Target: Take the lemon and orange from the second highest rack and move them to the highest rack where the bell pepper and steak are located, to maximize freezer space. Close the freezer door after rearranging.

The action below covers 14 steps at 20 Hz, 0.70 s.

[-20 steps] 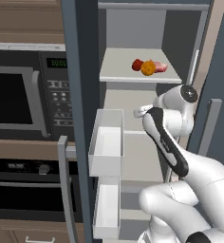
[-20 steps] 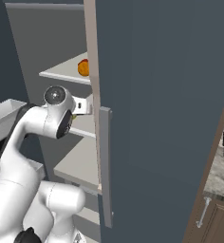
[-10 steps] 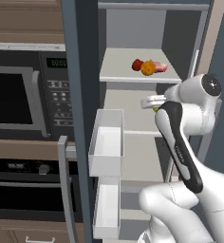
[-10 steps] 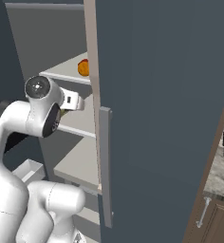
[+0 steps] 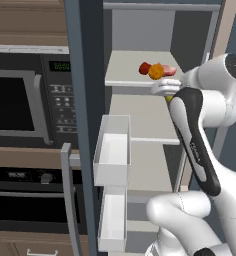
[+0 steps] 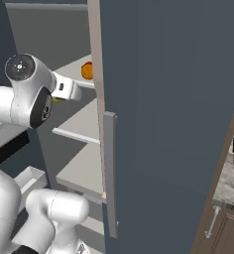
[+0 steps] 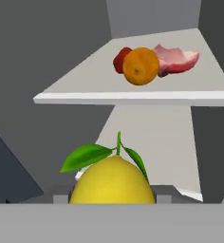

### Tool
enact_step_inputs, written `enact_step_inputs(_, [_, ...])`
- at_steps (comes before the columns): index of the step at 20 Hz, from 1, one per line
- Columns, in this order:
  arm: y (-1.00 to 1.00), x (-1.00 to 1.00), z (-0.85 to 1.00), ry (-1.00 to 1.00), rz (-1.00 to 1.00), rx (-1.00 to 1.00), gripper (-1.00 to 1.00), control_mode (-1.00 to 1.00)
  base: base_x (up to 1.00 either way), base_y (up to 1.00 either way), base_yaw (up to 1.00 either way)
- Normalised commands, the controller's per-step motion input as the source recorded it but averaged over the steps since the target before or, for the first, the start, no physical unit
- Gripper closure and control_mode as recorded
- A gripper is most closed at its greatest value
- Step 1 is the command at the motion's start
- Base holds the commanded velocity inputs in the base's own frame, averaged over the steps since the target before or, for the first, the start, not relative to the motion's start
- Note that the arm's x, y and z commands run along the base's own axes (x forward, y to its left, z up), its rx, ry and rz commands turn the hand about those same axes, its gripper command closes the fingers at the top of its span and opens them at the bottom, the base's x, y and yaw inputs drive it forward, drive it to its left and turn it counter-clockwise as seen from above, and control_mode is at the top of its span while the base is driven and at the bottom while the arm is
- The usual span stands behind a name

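Freezer [image 5: 140,30] open, door [image 5: 85,100] swung out to the left w/ white bins [image 5: 112,150] on its inner face. Gripper [image 5: 166,92] is up just below the front edge of the top shelf [image 5: 125,82], pinching the lemon [image 7: 112,182] between its fingers. In the hand view the lemon sits close at the bottom, yellow w/ green leaves and a short stem, fingers mostly hidden behind it. Just a sliver of yellow shows at the gripper in the left base view.

Top shelf holds three things, grouped toward the middle: orange [image 7: 140,66] in front, bell pepper [image 7: 119,60] touching or just behind it on the left, steak [image 7: 176,59] lying flat on the right, edge tucked behind the orange. Orange also seen on that shelf from the right side [image 6: 87,71], partly cut off by the cabinet edge.

Second shelf [image 5: 140,127] below is bare where visible. Microwave [image 5: 25,100] and oven [image 5: 25,200] stand left of the freezer.
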Motion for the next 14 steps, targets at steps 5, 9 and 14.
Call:
enact_step_inputs(5, [0.09,0.0,0.45,-0.03,-0.04,0.0,1.0,-1.0,0.0,0.0,0.0])
enact_step_inputs(9, [0.07,0.07,0.27,-0.04,0.0,0.0,1.0,-1.0,0.0,0.0,0.0])
enact_step_inputs(14, [0.07,0.18,0.14,-0.01,0.0,0.0,1.0,-1.0,0.0,0.0,0.0])
